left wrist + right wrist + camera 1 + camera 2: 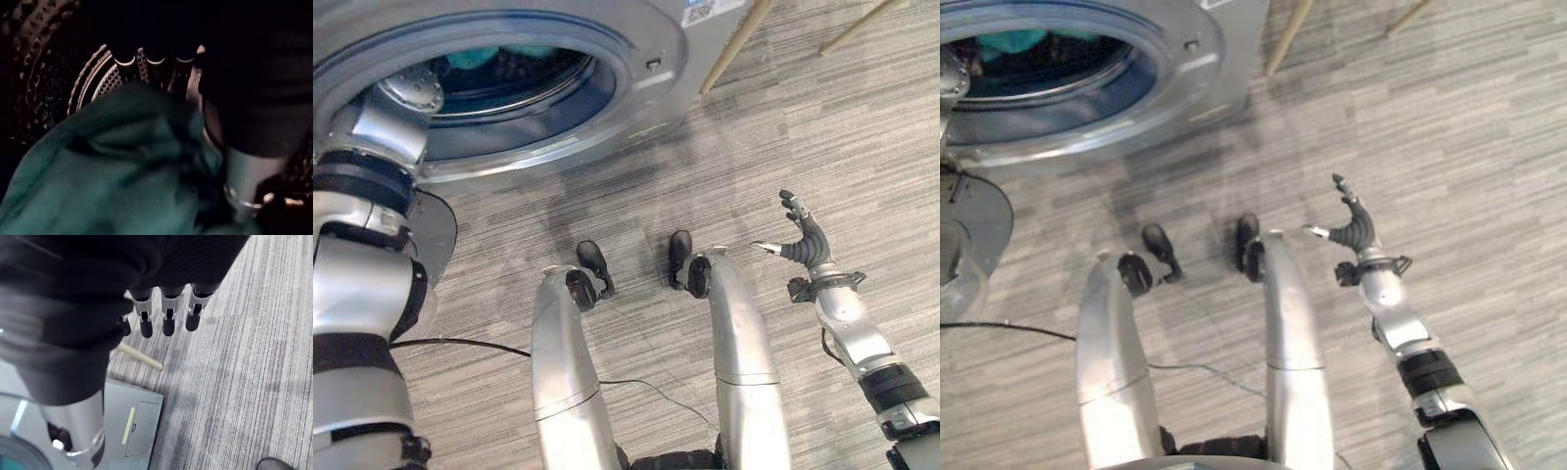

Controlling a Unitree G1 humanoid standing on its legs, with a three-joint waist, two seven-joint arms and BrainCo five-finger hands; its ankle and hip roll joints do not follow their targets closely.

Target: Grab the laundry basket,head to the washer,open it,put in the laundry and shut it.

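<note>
Two robot arms show over a grey striped carpet floor (862, 137), one held low on the right and one reaching far to the left. Nearest, on the right, the right hand (806, 243) hangs in the air above the floor, well apart from the machine, its fingers (167, 322) straight and loosely spread, holding nothing. Farther away, on the left, stands the front-loading washer (656, 39), a silver machine with its round opening uncovered. Its door (435, 230) hangs swung open at the near left, just below the opening's rim. The left arm reaches up and into that opening. In the left wrist view, the left hand (146, 63) is inside the dark perforated drum (98, 81), with the fingertips in a row toward the drum's back wall; whether they are straight or curled cannot be told in the darkness. Lying inside the drum, just beside that hand, is the laundry (112, 166), a crumpled teal cloth, and a patch of the same teal shows deep in the opening from the head views. At the far right, beyond the washer, two pale wooden legs (734, 44) slant down to the floor.
</note>
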